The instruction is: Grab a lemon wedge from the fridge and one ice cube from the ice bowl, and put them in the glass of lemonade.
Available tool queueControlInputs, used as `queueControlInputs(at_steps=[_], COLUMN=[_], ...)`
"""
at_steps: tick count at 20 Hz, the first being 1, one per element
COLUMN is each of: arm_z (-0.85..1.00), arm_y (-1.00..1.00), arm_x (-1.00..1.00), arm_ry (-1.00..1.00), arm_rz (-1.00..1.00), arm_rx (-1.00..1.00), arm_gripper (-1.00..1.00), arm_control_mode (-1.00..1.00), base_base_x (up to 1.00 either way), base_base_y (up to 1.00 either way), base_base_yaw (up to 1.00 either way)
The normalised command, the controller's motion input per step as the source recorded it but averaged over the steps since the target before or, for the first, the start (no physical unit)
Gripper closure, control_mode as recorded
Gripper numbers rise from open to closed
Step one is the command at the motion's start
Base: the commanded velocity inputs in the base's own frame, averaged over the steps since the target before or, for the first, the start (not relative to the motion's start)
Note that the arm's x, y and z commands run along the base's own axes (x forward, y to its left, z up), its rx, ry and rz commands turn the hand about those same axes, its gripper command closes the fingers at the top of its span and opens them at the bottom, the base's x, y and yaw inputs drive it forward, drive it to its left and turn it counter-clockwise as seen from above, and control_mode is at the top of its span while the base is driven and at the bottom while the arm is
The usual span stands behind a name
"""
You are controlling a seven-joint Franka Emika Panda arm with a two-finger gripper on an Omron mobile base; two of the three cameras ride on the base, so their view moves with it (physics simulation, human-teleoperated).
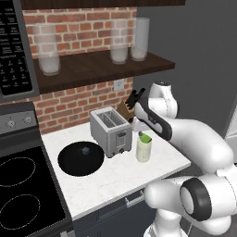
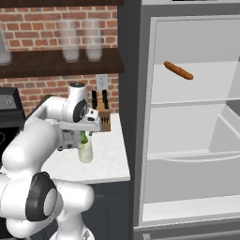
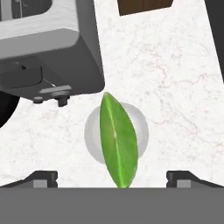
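The glass of lemonade [image 1: 144, 152] [image 2: 85, 153] stands on the white counter, right of the toaster. The green-yellow lemon wedge [image 1: 145, 137] [image 2: 84, 138] [image 3: 118, 140] sticks up out of it, across the glass rim [image 3: 90, 131]. Just above the wedge, my gripper [image 1: 139, 128] [image 2: 87, 131] [image 3: 113, 178] hangs open, its fingertips [image 3: 43, 177] wide on either side and touching nothing. The black ice bowl [image 1: 71, 164] lies left of the toaster with one ice cube [image 1: 85, 150] in it. At the right the fridge [image 2: 187, 154] stands open.
A silver toaster [image 1: 110, 132] [image 3: 48, 48] sits close to the glass, with a knife block [image 1: 127, 107] [image 2: 104, 117] behind it. Frosted glasses [image 1: 48, 51] stand on the wooden shelf above. The stove [image 1: 18, 185] lies to the left. An orange-brown sausage [image 2: 178, 70] rests on a fridge shelf.
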Motion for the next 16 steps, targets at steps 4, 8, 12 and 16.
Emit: queueControlInputs(at_steps=[4,8,12,16], arm_z=[0.13,0.07,0.05,0.37], arm_y=[-0.01,0.00,0.00,0.01], arm_x=[-0.55,-0.90,-0.94,-0.55], arm_ry=[-0.10,-0.12,-0.05,0.00], arm_rz=[-0.01,0.00,0.00,0.00], arm_rx=[0.08,0.06,0.03,0.03], arm_gripper=[-1.00,-1.00,-1.00,-1.00], arm_control_mode=[-1.00,-1.00,-1.00,-1.00], base_base_x=[0.00,0.00,0.00,0.00], base_base_y=[0.00,0.00,0.00,0.00], base_base_yaw=[0.00,0.00,0.00,0.00])
